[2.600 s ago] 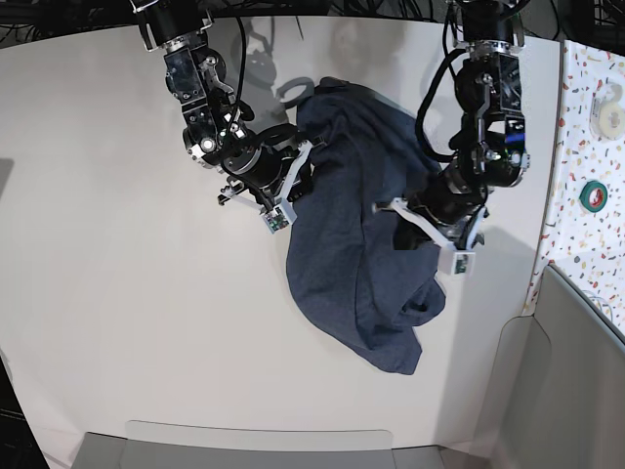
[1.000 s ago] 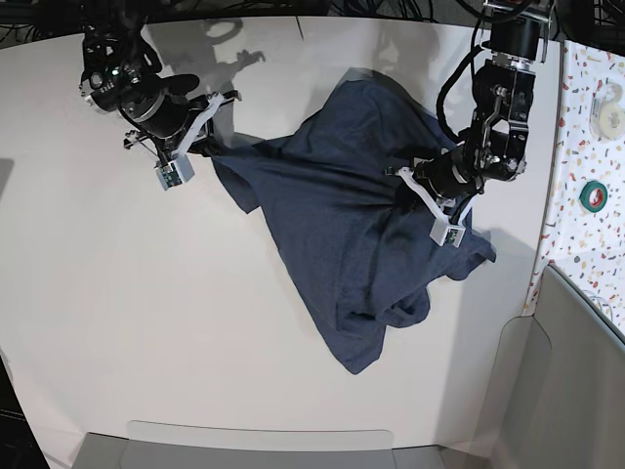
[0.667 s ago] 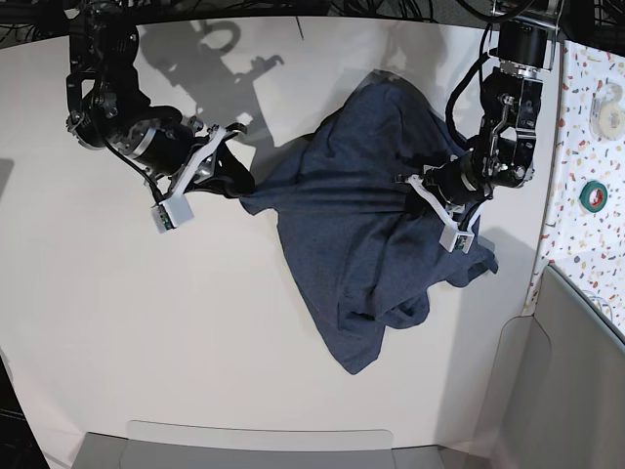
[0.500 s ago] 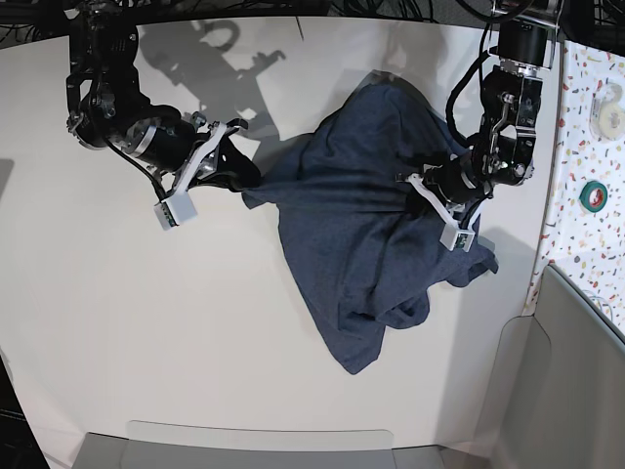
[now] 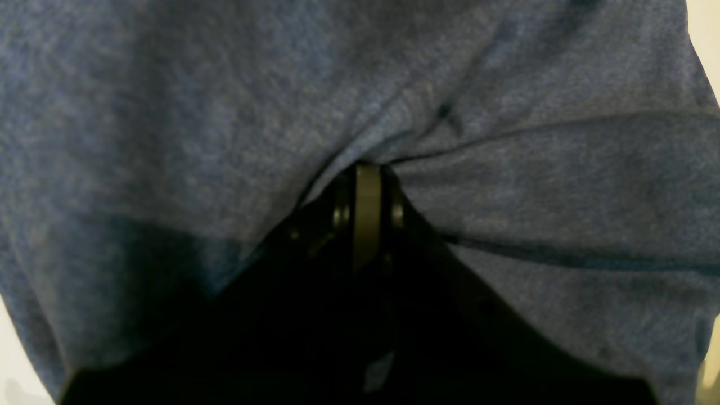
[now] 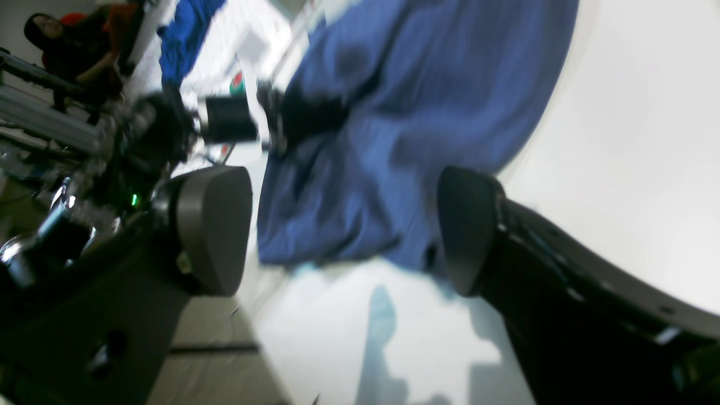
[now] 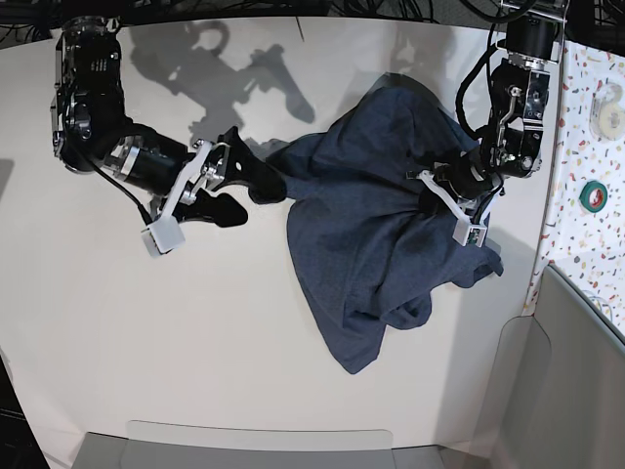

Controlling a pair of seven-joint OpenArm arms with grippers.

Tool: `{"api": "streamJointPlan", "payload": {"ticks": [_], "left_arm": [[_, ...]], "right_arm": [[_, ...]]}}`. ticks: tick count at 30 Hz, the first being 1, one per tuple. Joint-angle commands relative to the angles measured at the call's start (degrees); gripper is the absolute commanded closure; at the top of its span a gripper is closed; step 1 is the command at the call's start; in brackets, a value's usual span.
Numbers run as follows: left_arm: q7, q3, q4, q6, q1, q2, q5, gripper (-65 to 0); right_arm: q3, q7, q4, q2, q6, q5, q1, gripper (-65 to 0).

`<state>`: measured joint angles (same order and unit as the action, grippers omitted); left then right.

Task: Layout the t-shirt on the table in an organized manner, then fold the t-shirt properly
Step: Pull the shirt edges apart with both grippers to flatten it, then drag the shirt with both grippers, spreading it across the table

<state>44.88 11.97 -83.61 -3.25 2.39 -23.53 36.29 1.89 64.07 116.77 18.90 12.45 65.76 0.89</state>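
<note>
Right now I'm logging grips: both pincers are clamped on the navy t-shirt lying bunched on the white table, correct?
Only the left pincer is clamped on the t-shirt. The right pincer is open and empty, as the right wrist view shows; the shirt does lie bunched on the table.

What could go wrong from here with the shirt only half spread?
The dark navy heathered cotton t-shirt lies bunched and creased on the wide matte white table. With the right gripper open beside its edge, that corner may slump back. The left gripper, shut on fabric, could drag the heap sideways if it pulls alone.
</note>
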Motion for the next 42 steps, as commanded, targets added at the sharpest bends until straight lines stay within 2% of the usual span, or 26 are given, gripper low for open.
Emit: {"api": "streamJointPlan", "payload": {"ticks": [1, 5, 11, 13, 18, 24, 25, 27, 31, 36, 42], "left_arm": [[6.9, 0.1, 1.3, 2.9, 1.5, -0.7, -5.2, -0.1], [6.9, 0.5, 1.3, 2.9, 1.5, -0.5, -5.1, -0.1], [6.9, 0.5, 1.2, 2.8, 2.2, 0.3, -5.0, -0.1], [6.9, 0.5, 0.3, 2.8, 2.7, 0.3, -5.0, -0.1], [6.9, 0.4, -1.1, 2.8, 3.4, 0.3, -5.0, -0.1], [6.9, 0.6, -1.1, 2.8, 3.6, 0.3, -5.0, -0.1], [6.9, 0.6, -1.1, 2.8, 4.0, 0.3, -5.0, -0.1], [6.9, 0.5, -1.7, 2.8, 4.6, 0.4, -5.0, -0.1], [6.9, 0.4, -5.0, 2.8, 6.1, 0.7, -5.0, -0.1], [7.5, 0.6, -10.1, 2.8, 8.7, 0.7, -5.0, -0.1], [7.6, 2.8, -19.1, 2.7, 14.2, 0.5, -5.0, -0.1]], "right_arm": [[-0.2, -2.1, 0.4, -0.8, 0.1, -1.5, -1.6, -50.5], [1.8, -3.4, -6.7, -5.9, 0.0, -12.1, -5.9, -50.4], [2.1, -3.5, -26.4, -15.1, 0.2, -18.9, -10.6, -50.4], [2.1, -5.0, -31.5, -17.0, 0.3, -20.7, -11.8, -50.4], [2.6, -11.2, -41.5, -19.8, 0.1, -21.1, -14.0, -50.5], [2.6, -12.8, -52.1, -22.1, 0.4, -21.1, -18.4, -50.0], [2.7, -12.8, -53.2, -22.4, 0.4, -21.1, -19.0, -48.4], [2.8, -12.7, -54.7, -23.1, 0.4, -21.1, -20.4, -38.0], [2.6, -12.8, -56.0, -24.1, 0.5, -21.1, -22.6, 0.0], [2.2, -12.9, -55.6, -23.6, 0.4, -21.1, -26.2, 0.0], [1.3, -13.0, -55.5, -19.7, 0.3, -21.1, -31.8, 0.0]]}}
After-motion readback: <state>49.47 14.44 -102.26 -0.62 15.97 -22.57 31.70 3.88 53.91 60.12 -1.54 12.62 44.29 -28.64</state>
